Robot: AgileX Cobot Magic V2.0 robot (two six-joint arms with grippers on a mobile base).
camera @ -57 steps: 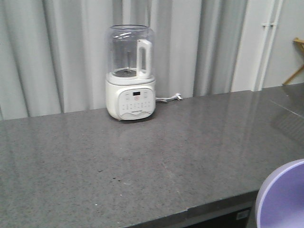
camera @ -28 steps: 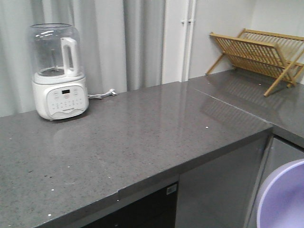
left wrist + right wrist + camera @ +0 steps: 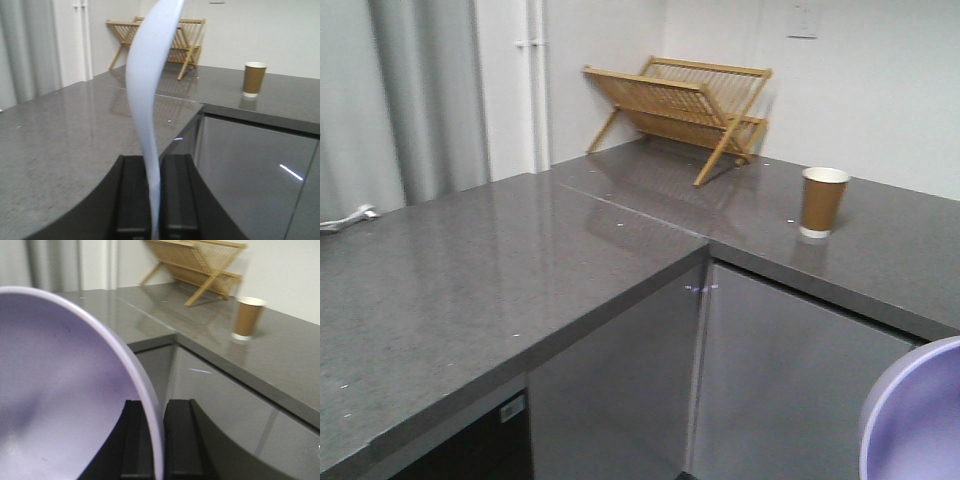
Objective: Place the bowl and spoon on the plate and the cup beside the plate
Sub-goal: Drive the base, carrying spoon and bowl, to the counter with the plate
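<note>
In the left wrist view, the pale white-blue plate (image 3: 150, 85) stands upright, its edge pinched in my left gripper (image 3: 154, 162), which is shut on it. My right gripper (image 3: 159, 407) is shut on the rim of the lavender bowl (image 3: 60, 390). The bowl's edge also shows at the lower right of the front view (image 3: 915, 420). The brown paper cup (image 3: 823, 202) stands upright on the far right stretch of counter, well away from both grippers. From the wrists the cup (image 3: 254, 79) (image 3: 247, 317) is seen ahead and to the right.
A grey L-shaped counter (image 3: 470, 290) runs from the left and turns at a corner toward the right, with grey cabinet fronts (image 3: 780, 380) below. A wooden dish rack (image 3: 680, 105) stands at the back against the wall. A white cord end (image 3: 350, 218) lies at the left edge.
The front view has swung right: the white blender has left the frame, and the cup has come in. The bowl stays in the lower right corner.
</note>
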